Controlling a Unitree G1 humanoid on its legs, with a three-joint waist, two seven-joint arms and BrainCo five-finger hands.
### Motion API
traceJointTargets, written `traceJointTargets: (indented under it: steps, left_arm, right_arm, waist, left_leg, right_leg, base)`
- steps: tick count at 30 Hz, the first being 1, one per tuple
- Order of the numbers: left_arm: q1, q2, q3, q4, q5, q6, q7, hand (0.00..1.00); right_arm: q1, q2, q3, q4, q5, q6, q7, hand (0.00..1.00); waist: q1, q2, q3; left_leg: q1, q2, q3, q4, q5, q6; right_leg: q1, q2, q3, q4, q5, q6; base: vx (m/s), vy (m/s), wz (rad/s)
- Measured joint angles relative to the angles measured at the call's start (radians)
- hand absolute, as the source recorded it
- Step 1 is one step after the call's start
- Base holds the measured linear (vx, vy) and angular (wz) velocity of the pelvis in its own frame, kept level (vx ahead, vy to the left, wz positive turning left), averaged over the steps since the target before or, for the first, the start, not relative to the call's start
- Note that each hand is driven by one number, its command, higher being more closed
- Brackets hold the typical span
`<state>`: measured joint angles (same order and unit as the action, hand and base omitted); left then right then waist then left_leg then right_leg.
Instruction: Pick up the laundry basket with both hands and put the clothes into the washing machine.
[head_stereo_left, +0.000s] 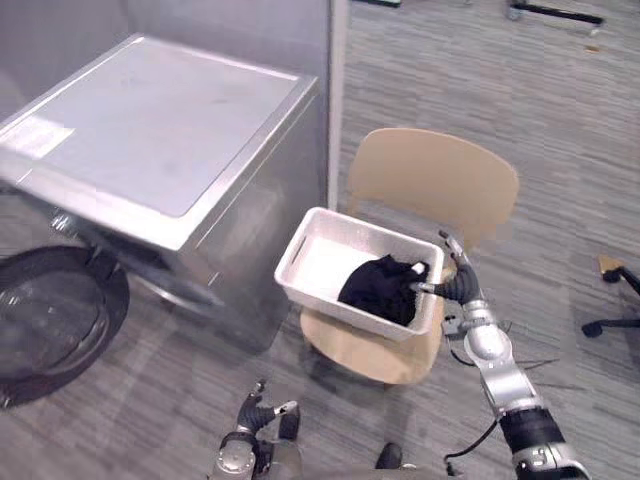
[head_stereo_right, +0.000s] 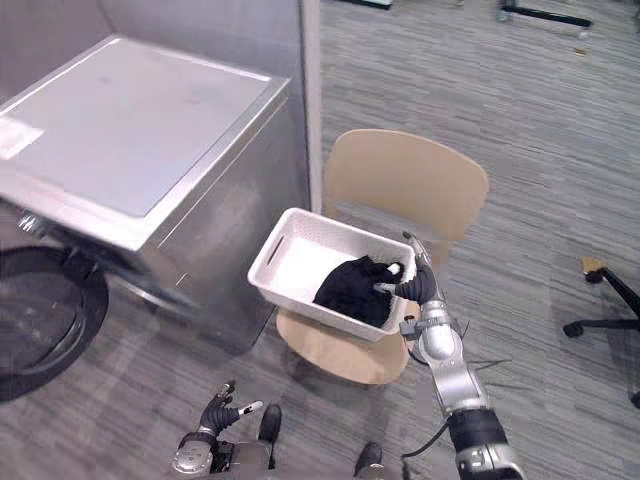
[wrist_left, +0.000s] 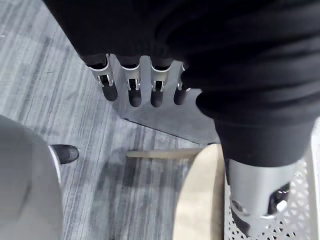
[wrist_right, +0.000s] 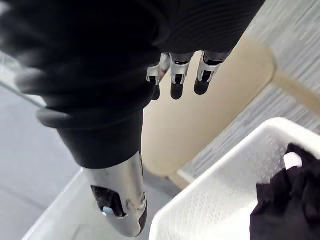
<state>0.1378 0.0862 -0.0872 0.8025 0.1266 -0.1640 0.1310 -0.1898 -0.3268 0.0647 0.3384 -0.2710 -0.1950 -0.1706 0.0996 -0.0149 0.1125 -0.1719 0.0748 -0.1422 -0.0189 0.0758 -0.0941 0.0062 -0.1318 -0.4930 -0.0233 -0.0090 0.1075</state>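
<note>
View from the robot's head, looking down at a grey striped floor (head_stereo_left: 560, 130). A silver washing machine (head_stereo_left: 160, 140) stands at the left. Its round dark door (head_stereo_left: 50, 320) is swung open, low at its front.

Just to the right of the machine is a pale wooden chair (head_stereo_left: 440, 175). A white laundry basket (head_stereo_left: 375, 228) with perforated walls sits on the seat. A heap of black clothes (head_stereo_left: 380, 285) lies in the end of the basket farther from the machine, with a small white patch showing on top. The rest of the basket floor is bare.

The right hand (head_stereo_left: 455, 285) is at the basket's right-hand end, by the rim and just beside the clothes. Its wrist view shows the fingers (wrist_right: 175, 75) straight and the thumb spread apart, so the hand is open and grips nothing. It seems to sit against the rim, though contact cannot be made out for sure.

The left hand (head_stereo_left: 255, 412) is low at the bottom of the head view, in the air in front of the chair and well apart from the basket. Its fingers (wrist_left: 132, 87) are straight too, holding nothing
</note>
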Motion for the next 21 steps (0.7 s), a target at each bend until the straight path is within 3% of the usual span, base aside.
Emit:
traceJointTargets:
  steps: [4,8,13,18,21]
  left_arm:
    - [-0.005,0.002,-0.018,-0.051,0.0,-0.017,0.0,0.0]
    - [-0.039,0.004,-0.024,-0.066,-0.005,-0.024,0.003,0.0]
    - [-0.081,0.008,-0.032,-0.077,-0.038,-0.041,0.01,0.0]
    - [-0.127,0.006,-0.044,-0.09,-0.07,-0.042,0.038,0.0]
    - [-0.141,0.006,-0.08,-0.103,-0.087,-0.042,0.048,0.0]
  right_arm:
    - [-0.136,-0.052,0.085,0.173,-0.048,0.002,0.002,0.0]
    - [-0.333,-0.125,0.183,0.366,-0.118,0.008,0.001,0.0]
    - [-0.53,-0.2,0.185,0.571,-0.162,0.05,-0.022,0.0]
    - [-0.697,-0.273,0.182,0.7,-0.12,0.075,-0.077,0.0]
    - [-0.756,-0.312,0.188,0.783,-0.121,0.091,-0.087,0.0]
  waist:
    - [0.04,0.008,0.047]
    - [0.08,0.043,0.106]
    - [0.081,0.063,0.196]
    - [0.08,0.074,0.273]
    - [0.081,0.087,0.289]
  left_leg:
    - [-0.038,-0.017,-0.042,-0.033,0.025,0.012]
    - [-0.112,-0.031,-0.061,-0.047,0.036,0.007]
    - [-0.175,-0.048,-0.078,-0.052,0.115,0.007]
    - [-0.229,-0.051,-0.07,-0.057,0.144,0.011]
    - [-0.258,-0.051,-0.07,-0.057,0.144,0.011]
  right_leg:
    - [-0.016,-0.01,-0.047,0.003,0.002,0.009]
    - [-0.111,-0.05,-0.065,0.081,0.001,0.013]
    - [-0.21,-0.1,-0.075,0.211,-0.039,0.027]
    - [-0.293,-0.114,-0.051,0.252,-0.047,0.022]
    - [-0.329,-0.115,-0.041,0.26,-0.049,0.019]
  base:
    - [-0.16,0.071,0.55]
    - [-0.08,0.078,0.24]
    - [-0.03,0.049,0.15]
    - [0.02,-0.036,-0.07]
    - [0.03,-0.065,-0.06]
